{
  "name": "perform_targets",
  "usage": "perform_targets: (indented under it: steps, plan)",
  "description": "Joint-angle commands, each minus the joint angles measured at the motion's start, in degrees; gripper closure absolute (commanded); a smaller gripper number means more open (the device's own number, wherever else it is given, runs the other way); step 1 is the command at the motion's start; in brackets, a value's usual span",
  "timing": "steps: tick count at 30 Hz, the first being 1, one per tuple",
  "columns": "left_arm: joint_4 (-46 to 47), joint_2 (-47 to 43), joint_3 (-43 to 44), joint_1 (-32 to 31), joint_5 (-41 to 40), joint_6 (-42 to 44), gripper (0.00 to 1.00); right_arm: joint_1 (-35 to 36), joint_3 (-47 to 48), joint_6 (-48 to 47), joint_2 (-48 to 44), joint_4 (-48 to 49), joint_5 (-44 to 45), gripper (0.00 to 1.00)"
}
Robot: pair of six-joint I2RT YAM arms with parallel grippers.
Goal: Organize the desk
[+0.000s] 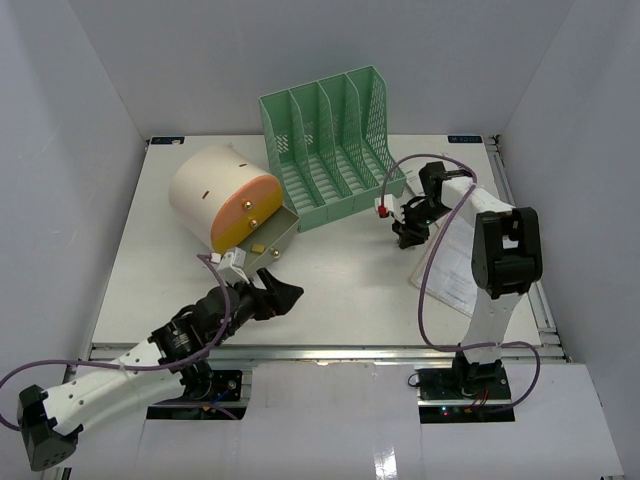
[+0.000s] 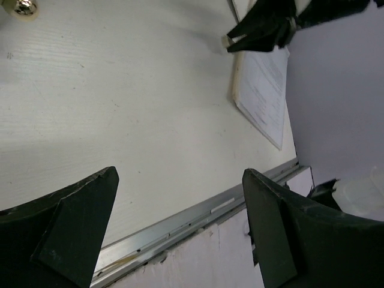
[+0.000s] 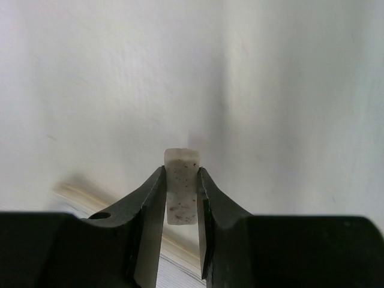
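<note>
The desk (image 1: 340,290) is a white tabletop with a metal rail (image 2: 180,225) along its front edge. My right gripper (image 3: 181,180) is shut on a small white speckled eraser (image 3: 181,186), which stands upright between the fingers with its top poking past the tips. In the top view this gripper (image 1: 404,236) hangs just right of the green rack's front corner, at the top edge of a paper booklet. My left gripper (image 1: 272,292) is open over the front left of the desk, and nothing lies between its fingers (image 2: 78,222).
A green mesh file rack (image 1: 330,140) stands at the back centre. A cream and orange round container (image 1: 225,195) with an open drawer (image 1: 268,238) lies to its left. The white paper booklet (image 1: 450,270) lies at the right. A small red and white piece (image 1: 381,208) by the rack's corner is my right arm's wrist camera with its cable plug.
</note>
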Motion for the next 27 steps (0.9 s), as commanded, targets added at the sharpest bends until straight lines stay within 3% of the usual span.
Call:
perform_targets:
  steps: [1,7,15,19,27]
  plan:
    - [8.76,6.77,-1.91,-0.13,-4.21,-7.63,0.06,8.34,-6.18,4.19,-12.02,-2.5,-17.23,0.88]
    - [23.12,21.02,0.36,-0.18,-1.9,-10.68,0.14,17.88,-15.4,12.25,-23.34,4.59,-23.48,0.88]
    - [29.68,34.02,6.18,-0.13,1.19,-10.7,0.15,25.33,-18.43,20.42,-28.59,12.05,-24.0,0.87]
    - [25.76,31.44,6.84,-0.14,-0.41,-9.53,0.24,25.77,-20.34,34.27,-30.79,27.74,-17.83,0.88]
    - [-0.12,14.02,7.85,-0.24,-12.88,-7.59,0.33,26.84,-11.67,53.65,-23.23,40.21,-9.28,0.89]
